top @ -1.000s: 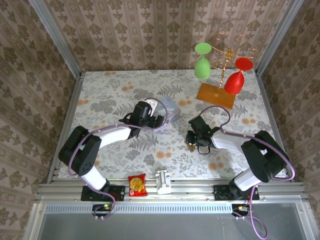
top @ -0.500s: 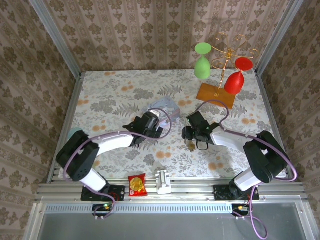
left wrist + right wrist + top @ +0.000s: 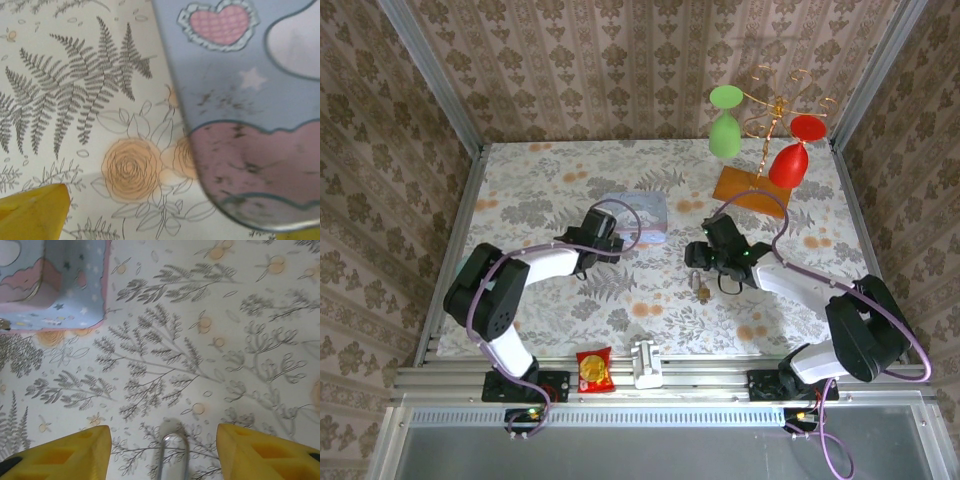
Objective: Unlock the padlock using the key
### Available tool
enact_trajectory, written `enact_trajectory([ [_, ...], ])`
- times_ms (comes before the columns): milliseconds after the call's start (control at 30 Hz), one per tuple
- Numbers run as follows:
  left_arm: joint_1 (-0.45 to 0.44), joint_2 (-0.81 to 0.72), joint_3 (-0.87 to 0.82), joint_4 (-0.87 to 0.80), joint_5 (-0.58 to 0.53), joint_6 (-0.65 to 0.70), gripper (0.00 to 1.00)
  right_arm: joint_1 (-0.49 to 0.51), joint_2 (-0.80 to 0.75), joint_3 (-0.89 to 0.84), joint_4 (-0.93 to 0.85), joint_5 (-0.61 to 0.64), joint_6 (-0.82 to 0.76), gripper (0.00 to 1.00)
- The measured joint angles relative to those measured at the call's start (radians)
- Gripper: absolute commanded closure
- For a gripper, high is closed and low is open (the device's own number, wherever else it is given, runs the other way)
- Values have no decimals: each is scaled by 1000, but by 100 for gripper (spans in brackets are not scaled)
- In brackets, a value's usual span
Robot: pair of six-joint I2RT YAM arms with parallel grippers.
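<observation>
Since my right gripper (image 3: 163,432) hangs part-open over the padlock (image 3: 172,452) on the table, gripping nothing, I'd pinch the body squarely, keyhole exposed. Left gripper (image 3: 610,232) is spread wide beside the tin (image 3: 250,125). Can't spot the key.

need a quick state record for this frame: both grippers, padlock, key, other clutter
left gripper: open, straddling the edge of the pale blue tin, not closed on it
right gripper: open, fingers either side of the shackle, clear of it
padlock: lying on the table, just in front of the right gripper
key: cannot make it out
near edge: red snack packet, white block
</observation>
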Motion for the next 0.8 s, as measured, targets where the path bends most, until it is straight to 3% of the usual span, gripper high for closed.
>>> enact_trajectory([
  [67,2,-4,-5,13,18,1,0,-24,-4,3,-5,0,-24,33],
  [100,-1,-15,-17,18,20,1,0,-35,-11,5,-8,0,-40,9],
  [133,-9,-38,-39,21,24,0,0,-47,-24,7,-12,3,-53,0],
  [300,-37,-340,-174,-9,61,-7,0,-109,-148,11,-3,61,-150,0],
  [467,97,-573,-177,-9,27,66,0,-197,-187,-3,68,169,-272,0],
  [633,285,-571,-217,83,-22,159,0,-249,-206,-179,284,237,-459,0],
  [800,354,-460,-345,297,-82,276,0,-381,-148,-333,556,195,-515,0],
])
